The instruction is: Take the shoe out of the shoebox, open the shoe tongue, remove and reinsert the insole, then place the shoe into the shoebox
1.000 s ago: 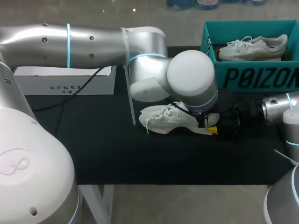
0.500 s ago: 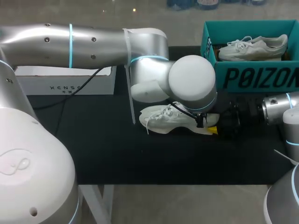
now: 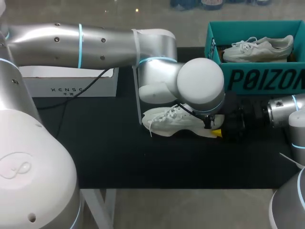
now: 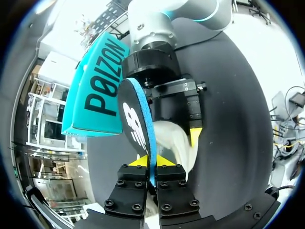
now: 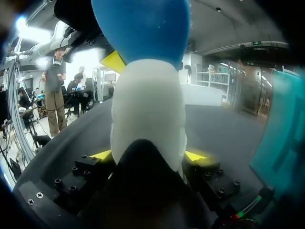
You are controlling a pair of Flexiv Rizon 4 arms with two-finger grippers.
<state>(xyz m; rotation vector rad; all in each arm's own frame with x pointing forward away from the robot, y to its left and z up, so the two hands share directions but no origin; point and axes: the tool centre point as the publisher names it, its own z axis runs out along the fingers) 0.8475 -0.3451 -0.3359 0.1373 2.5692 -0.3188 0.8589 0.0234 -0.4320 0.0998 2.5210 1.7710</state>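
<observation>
**Item:** white sneaker [image 3: 174,122], standing on its sole on the black table [image 3: 105,152]. Its toe points toward the left arm's side and its heel toward the right arm.

**Right gripper** [image 5: 147,160]: fingers clamped on the heel from both sides.

**Left gripper** [image 4: 151,164]: pinched tight on the insole [image 4: 137,126]. The insole stands on edge over the heel opening, its long axis running ahead of the fingers toward the right gripper. Whether its far end sits inside the sneaker cannot be determined.

**Teal shoebox** [image 3: 257,78]: behind the sneaker, nearer the right arm. It holds a second sneaker [image 3: 257,47].
</observation>
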